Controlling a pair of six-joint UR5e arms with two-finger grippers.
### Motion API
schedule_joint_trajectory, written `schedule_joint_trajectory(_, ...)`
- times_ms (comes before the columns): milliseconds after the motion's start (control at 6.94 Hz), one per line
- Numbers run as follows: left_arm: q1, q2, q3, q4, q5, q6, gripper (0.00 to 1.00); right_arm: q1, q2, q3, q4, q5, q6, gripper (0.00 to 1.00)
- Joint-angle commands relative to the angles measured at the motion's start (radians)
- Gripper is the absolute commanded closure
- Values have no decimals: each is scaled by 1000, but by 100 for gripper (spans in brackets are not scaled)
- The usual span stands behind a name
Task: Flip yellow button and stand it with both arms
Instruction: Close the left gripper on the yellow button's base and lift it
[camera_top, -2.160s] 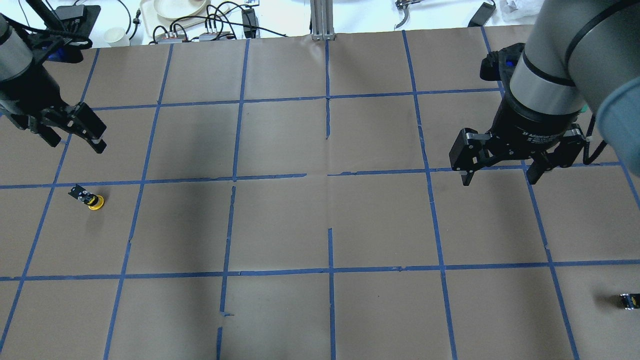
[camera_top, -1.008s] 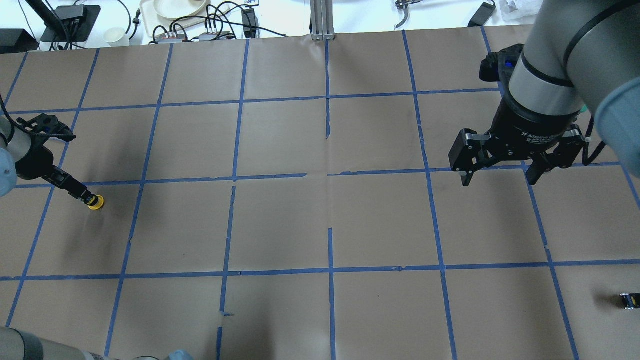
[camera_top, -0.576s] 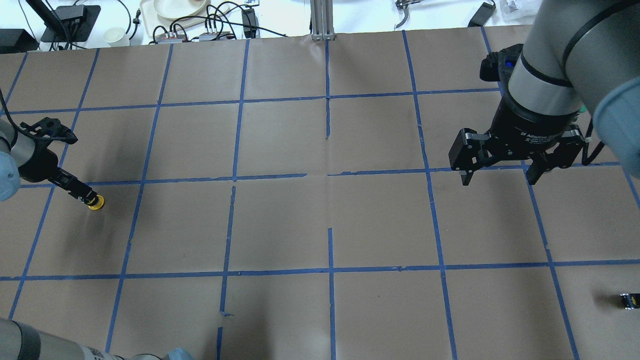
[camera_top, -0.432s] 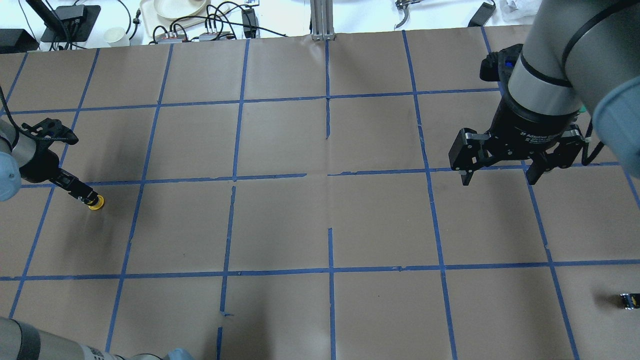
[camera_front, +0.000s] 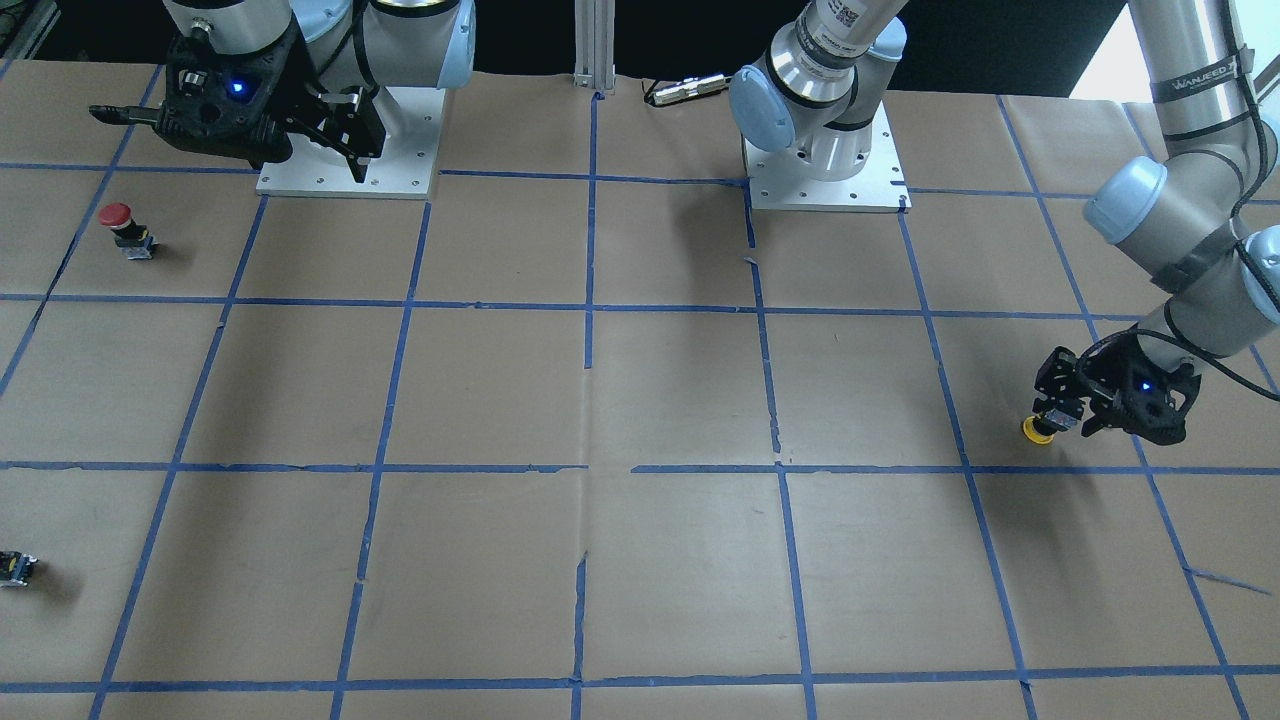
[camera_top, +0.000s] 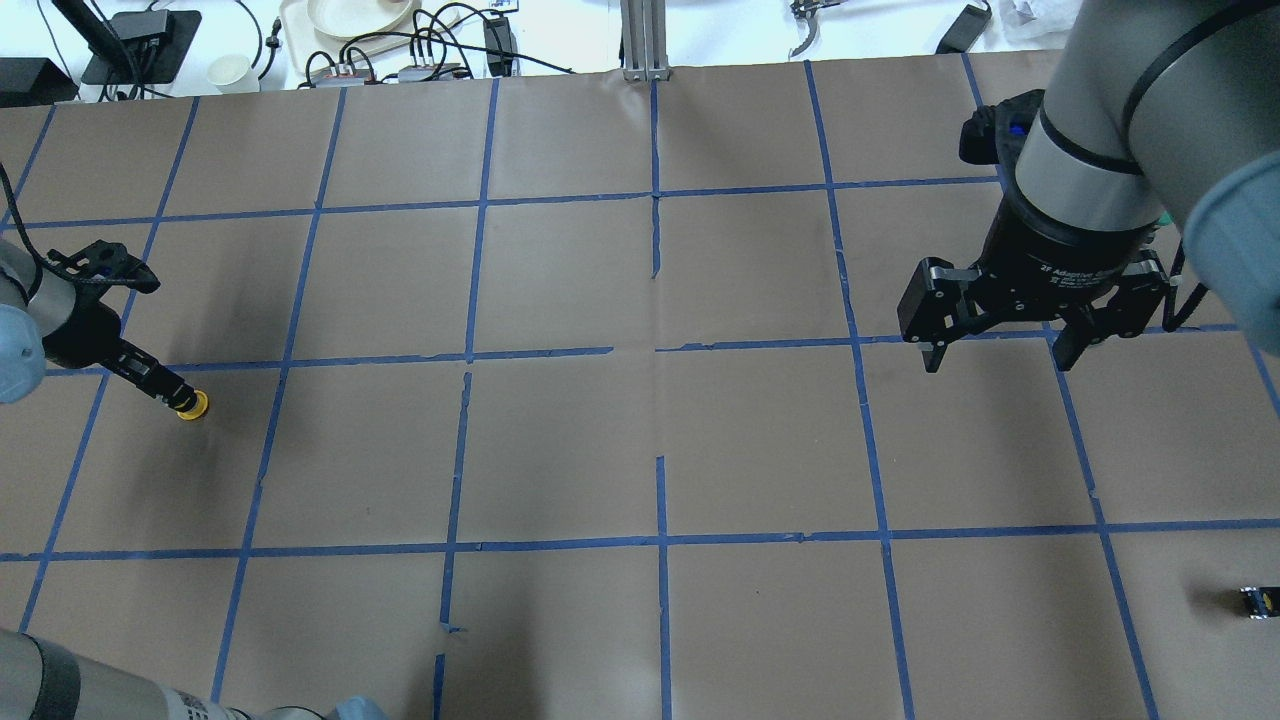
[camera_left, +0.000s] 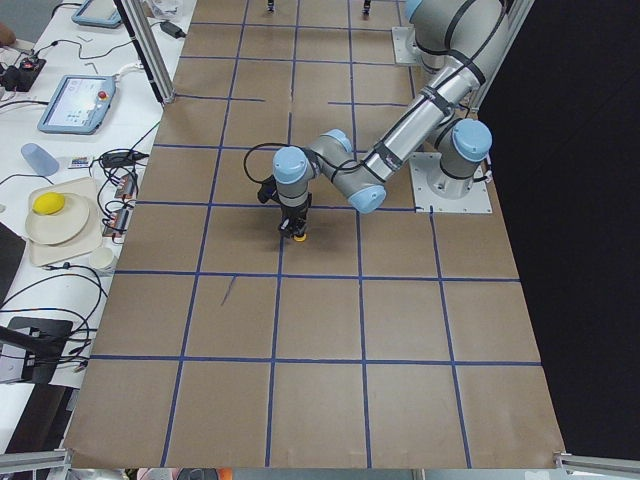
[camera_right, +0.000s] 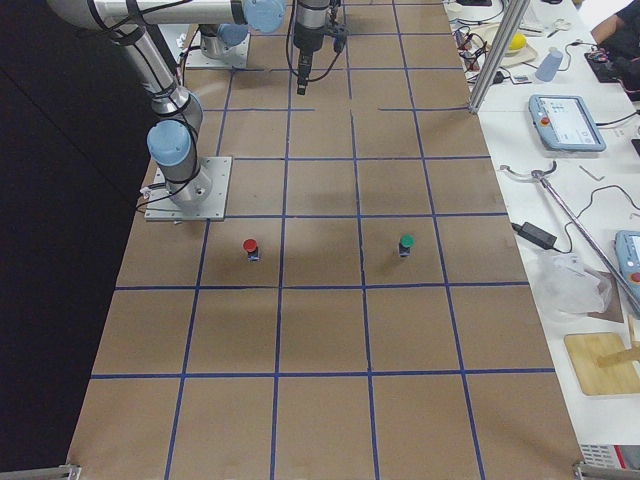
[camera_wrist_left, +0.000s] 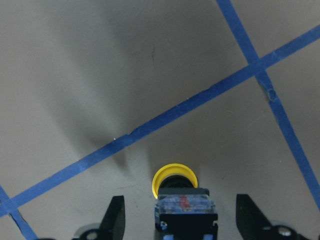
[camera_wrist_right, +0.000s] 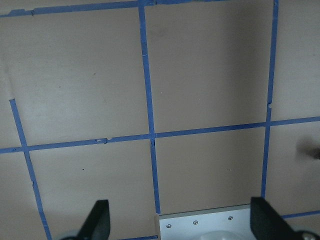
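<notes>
The yellow button (camera_top: 192, 404) lies on its side on the brown paper at the table's left, cap pointing away from my left gripper. My left gripper (camera_top: 160, 384) is low over it and open, its fingers (camera_wrist_left: 116, 216) on either side of the black-and-grey switch body (camera_wrist_left: 186, 212) with gaps on both sides. The yellow cap (camera_wrist_left: 174, 178) shows just beyond the body. In the front-facing view the button (camera_front: 1039, 430) sits at the gripper's (camera_front: 1068, 417) tip. My right gripper (camera_top: 995, 355) is open and empty, high above the table's right side.
A red-capped button (camera_front: 121, 228) stands near the right arm's base plate (camera_front: 400, 170), and a green-capped one (camera_right: 405, 243) well apart from it. A tiny black-and-yellow part (camera_top: 1258, 601) lies at the right edge. Cables and a plate (camera_top: 350, 15) lie beyond the far edge.
My left arm came down from the back left and set its open fingers around the button's body, then held there. The button and the right arm have not moved.
</notes>
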Motion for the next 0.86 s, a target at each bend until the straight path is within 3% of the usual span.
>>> schedule_joint_trajectory(0, 0, 8, 6, -2, -2, -1, 98, 0, -1, 9, 1, 3, 0, 0)
schedule_joint_trajectory(144, -25, 34, 20, -17, -8, -1, 98, 0, -4, 25, -2, 4, 0, 0)
schedule_joint_trajectory(432, -80, 107, 46, -185, -108, -18, 98, 0, -4, 26, -1, 4, 0, 0)
schedule_joint_trajectory(720, -167, 158, 46, -358, -279, -47, 98, 0, -4, 26, 1, 4, 0, 0)
